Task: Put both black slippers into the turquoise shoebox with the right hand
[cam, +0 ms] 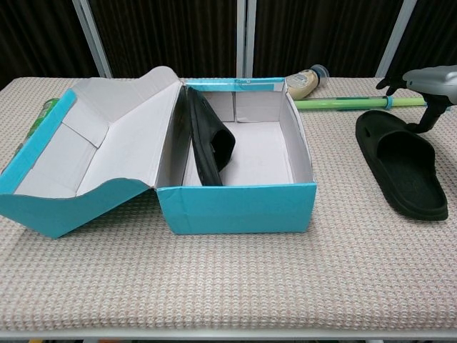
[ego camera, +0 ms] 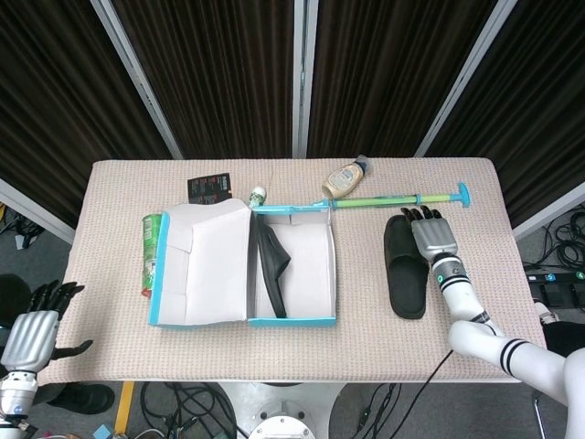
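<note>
The turquoise shoebox (ego camera: 291, 320) (cam: 235, 206) stands open on the table, its lid folded out to the left. One black slipper (ego camera: 271, 270) (cam: 208, 143) leans on edge against the box's left inner wall. The second black slipper (ego camera: 406, 270) (cam: 400, 164) lies flat on the cloth to the right of the box. My right hand (ego camera: 432, 237) (cam: 430, 82) hovers at that slipper's far right edge, fingers apart, holding nothing. My left hand (ego camera: 32, 329) hangs open off the table's front left corner.
A green pole with turquoise ends (ego camera: 402, 198) (cam: 343, 103) lies behind the box and slipper. A sauce bottle (ego camera: 346, 177) (cam: 303, 82), a small green-capped bottle (ego camera: 258, 195), a black packet (ego camera: 210, 187) and a green can (ego camera: 151, 251) lie around the box.
</note>
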Robot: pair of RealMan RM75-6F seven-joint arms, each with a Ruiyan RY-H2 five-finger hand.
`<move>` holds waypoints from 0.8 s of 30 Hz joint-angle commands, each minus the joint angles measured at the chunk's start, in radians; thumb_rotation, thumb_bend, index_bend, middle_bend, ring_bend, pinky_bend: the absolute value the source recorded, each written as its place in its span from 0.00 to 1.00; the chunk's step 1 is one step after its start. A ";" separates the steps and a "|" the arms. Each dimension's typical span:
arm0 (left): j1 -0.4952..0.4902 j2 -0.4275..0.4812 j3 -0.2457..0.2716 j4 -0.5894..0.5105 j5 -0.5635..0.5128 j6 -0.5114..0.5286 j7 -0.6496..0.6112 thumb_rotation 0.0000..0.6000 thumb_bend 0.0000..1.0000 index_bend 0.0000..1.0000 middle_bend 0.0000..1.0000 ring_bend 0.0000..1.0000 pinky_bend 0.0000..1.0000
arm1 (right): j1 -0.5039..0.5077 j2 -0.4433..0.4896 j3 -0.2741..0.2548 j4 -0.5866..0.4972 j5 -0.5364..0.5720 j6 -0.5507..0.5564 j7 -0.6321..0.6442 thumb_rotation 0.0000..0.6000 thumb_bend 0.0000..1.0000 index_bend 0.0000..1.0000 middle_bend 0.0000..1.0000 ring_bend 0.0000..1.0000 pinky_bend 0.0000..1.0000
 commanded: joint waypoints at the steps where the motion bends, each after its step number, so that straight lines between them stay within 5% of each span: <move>1: 0.000 0.001 -0.001 0.000 -0.001 0.001 -0.002 1.00 0.00 0.16 0.12 0.00 0.03 | 0.014 0.016 0.004 -0.030 0.032 -0.039 0.004 1.00 0.01 0.00 0.12 0.00 0.09; 12: 0.003 0.008 0.001 -0.008 0.002 0.007 0.001 1.00 0.00 0.16 0.12 0.00 0.03 | -0.013 0.149 0.004 -0.181 -0.034 -0.035 0.083 1.00 0.01 0.00 0.11 0.00 0.08; 24: -0.002 0.015 0.001 -0.024 0.003 0.004 0.018 1.00 0.00 0.16 0.12 0.00 0.03 | 0.023 0.074 0.004 -0.067 0.005 -0.128 0.155 1.00 0.01 0.00 0.11 0.00 0.08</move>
